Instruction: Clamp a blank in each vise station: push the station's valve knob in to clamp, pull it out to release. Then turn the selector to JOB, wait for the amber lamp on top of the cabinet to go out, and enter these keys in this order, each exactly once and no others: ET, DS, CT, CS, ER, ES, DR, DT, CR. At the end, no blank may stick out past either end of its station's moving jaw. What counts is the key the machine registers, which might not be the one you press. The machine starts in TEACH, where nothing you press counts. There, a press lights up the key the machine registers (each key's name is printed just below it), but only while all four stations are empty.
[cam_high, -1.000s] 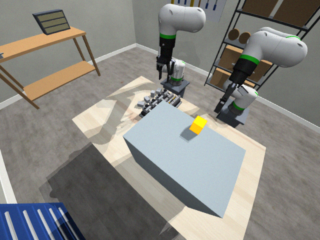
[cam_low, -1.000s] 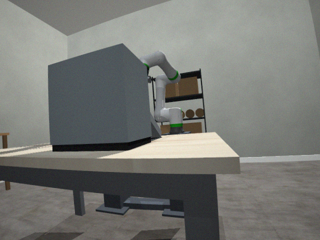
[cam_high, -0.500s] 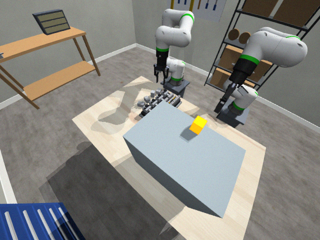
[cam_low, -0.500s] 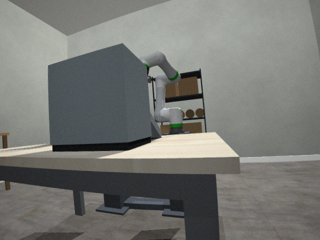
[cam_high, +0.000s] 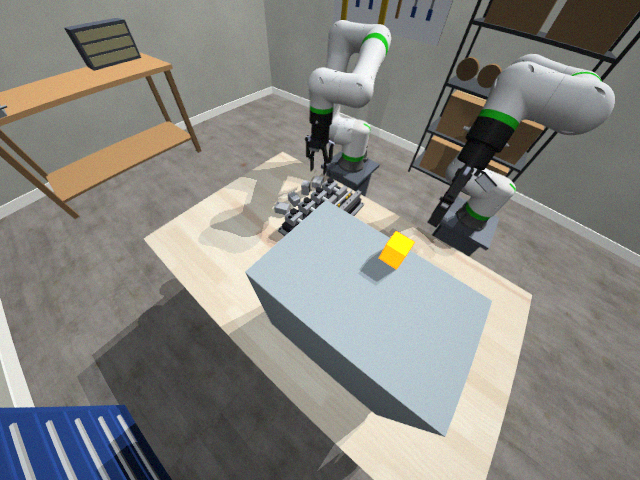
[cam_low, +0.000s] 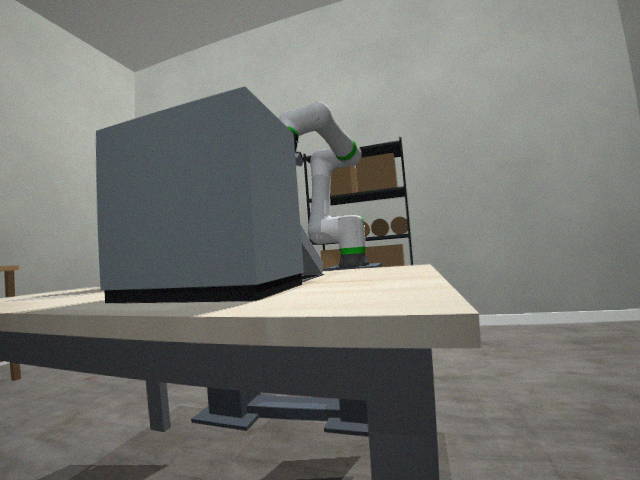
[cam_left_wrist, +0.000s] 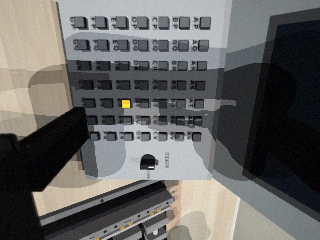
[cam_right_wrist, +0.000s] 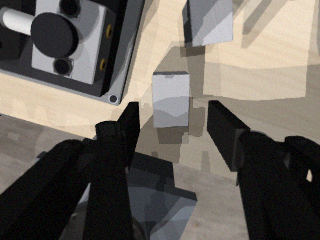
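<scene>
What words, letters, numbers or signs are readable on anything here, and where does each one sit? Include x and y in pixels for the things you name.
"TEACH": beside the black selector (cam_left_wrist: 148, 161) on the sloped panel (cam_left_wrist: 102, 165), printed sideways and faint.
Two-letter labels, one by each key: the top row seems to run "GP", "FP", "EP", "DP", "CP", "BP", "AP"; many lower ones are too dark or blurred.
Word under the selector: too blurred.
Marks on the dark rail (cam_left_wrist: 112, 214): too small.
</scene>
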